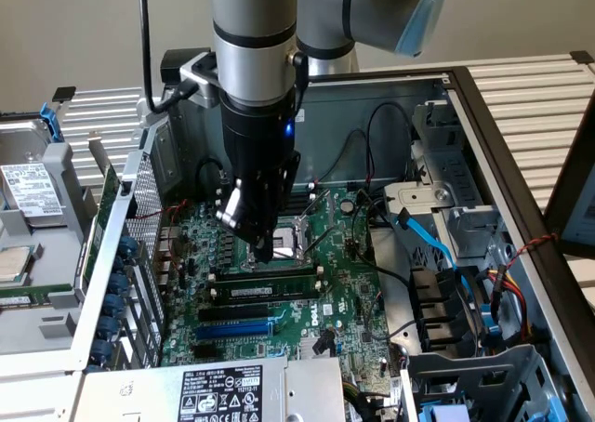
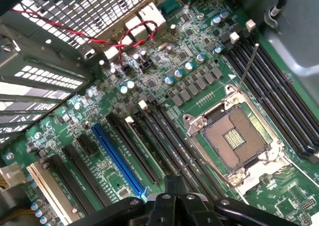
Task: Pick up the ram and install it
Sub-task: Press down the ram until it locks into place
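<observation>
— Where is the ram (image 1: 263,294)?

— It lies seated in a black slot on the motherboard (image 1: 349,296), just below the gripper (image 1: 263,251) in the exterior view.

— Is the gripper holding it?

— Its fingertips look drawn together above the CPU socket (image 2: 234,139), apparently empty, and the wrist view shows them closed.

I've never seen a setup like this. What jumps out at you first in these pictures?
The big grey arm comes down from above into an open computer case, its gripper low over the green motherboard. Beside the gripper sits the open square processor socket. Just below the fingertips in the exterior view, a ram stick lies in the black slots, and a bright blue slot stands out in the wrist view.
</observation>
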You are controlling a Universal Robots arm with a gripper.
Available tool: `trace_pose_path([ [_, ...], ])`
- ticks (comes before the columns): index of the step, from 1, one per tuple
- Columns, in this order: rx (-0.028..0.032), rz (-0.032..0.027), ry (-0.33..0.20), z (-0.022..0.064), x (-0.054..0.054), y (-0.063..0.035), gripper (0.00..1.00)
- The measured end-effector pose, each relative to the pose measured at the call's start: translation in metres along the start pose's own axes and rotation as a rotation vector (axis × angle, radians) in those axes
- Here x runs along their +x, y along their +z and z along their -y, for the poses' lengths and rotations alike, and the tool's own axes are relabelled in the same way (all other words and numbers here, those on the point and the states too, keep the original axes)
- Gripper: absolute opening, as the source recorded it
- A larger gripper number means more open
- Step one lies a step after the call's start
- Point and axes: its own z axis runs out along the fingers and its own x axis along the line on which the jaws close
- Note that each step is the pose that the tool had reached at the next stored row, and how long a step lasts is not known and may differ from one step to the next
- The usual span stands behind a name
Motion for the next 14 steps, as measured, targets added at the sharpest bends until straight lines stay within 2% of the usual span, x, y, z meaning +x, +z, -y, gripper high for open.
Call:
trace_pose_path([
  [8,0.0125,0.0138,0.08,0.0,0.0,0.0001,0.1],
  [9,0.0139,0.0143,0.105,0.0001,0.0,0.0,0.1],
  [11,0.0146,0.0115,0.184,0.0,0.0,-0.0001,0.1],
  [12,0.0186,0.0111,0.22,0.0,0.0,0.0,0.1],
  [13,0.0253,0.0072,0.265,0.0,0.0,0.0,0.1],
  [14,0.0266,0.0073,0.273,0.0,0.0,0.0,0.1],
])
